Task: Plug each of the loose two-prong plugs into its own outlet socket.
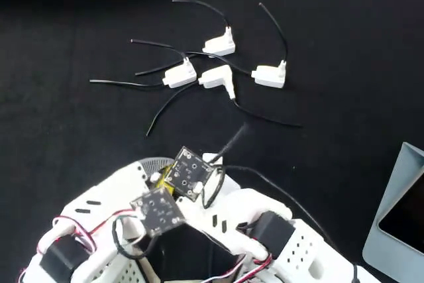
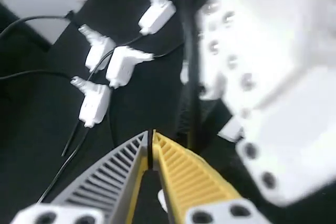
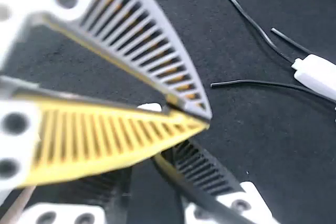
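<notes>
At the near edge of the black table [image 1: 59,130] the two white arms [image 1: 262,210] sat folded close together. The left gripper [image 2: 151,140] had its grey and yellow fingers pressed together at the tips, above the table surface. The right gripper [image 3: 198,120] was pressed together too, the grey finger meeting the yellow one at the point. Near the right edge of the table stood a grey holder [image 1: 394,203]. Farther out, well apart from both grippers, four white two-prong plugs lay joined to their sockets in a small group, each pair with a short black cable [image 1: 119,84] at either end. The left plug [image 1: 180,75] was just beside the middle plug [image 1: 217,77]. The right plug [image 1: 269,75] lay a little apart. The back plug [image 1: 220,46] lay farthest. Some cables crossed each other between them.
</notes>
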Motion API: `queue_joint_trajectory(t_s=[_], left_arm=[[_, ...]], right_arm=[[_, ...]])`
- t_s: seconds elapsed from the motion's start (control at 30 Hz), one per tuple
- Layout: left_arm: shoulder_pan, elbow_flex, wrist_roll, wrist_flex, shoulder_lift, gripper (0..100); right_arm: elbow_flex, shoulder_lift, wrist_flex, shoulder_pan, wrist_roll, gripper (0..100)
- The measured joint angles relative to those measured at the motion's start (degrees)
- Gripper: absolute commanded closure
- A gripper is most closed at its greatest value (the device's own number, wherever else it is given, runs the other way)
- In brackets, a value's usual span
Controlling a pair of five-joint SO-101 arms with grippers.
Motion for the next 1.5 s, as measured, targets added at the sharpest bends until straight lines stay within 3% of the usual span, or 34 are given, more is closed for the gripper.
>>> queue_joint_trajectory(t_s=[0.13,0.3,0.43,0.67,0.83,0.93,1.03,1.17,1.3,1.5], left_arm=[[-0.4,-0.7,0.0,0.3,0.0,97],[-9.2,-0.7,0.0,-2.8,0.0,97],[-15.5,-0.7,0.0,-5.5,0.0,97],[-16.9,1.2,4.1,-8.1,1.9,97],[-16.9,1.0,8.2,-12.1,13.6,85],[-17.0,-1.7,14.1,-12.7,24.6,77],[-17.0,-5.7,20.4,-13.0,36.0,76],[-13.5,-10.5,24.7,-13.4,47.5,76],[-5.5,-12.4,30.0,-14.2,53.9,76],[4.0,-12.4,37.5,-24.8,61.5,76]], right_arm=[[0.0,0.0,0.0,1.6,0.0,98.6],[-0.4,0.0,0.0,8.0,-0.3,98.6],[-5.4,0.0,1.4,17.8,-4.7,98.6],[-9.8,0.0,2.9,35.0,-6.5,98.6],[-9.8,0.0,2.7,40.4,-6.5,98.6],[-9.8,0.0,2.5,43.3,-6.5,98.6],[-9.8,0.0,1.5,46.0,-6.5,98.6],[-9.8,0.0,-0.4,48.3,-6.5,98.6],[-9.8,0.0,-0.8,51.9,-6.5,98.5],[-9.8,0.0,-0.9,56.5,-4.5,98.5]])
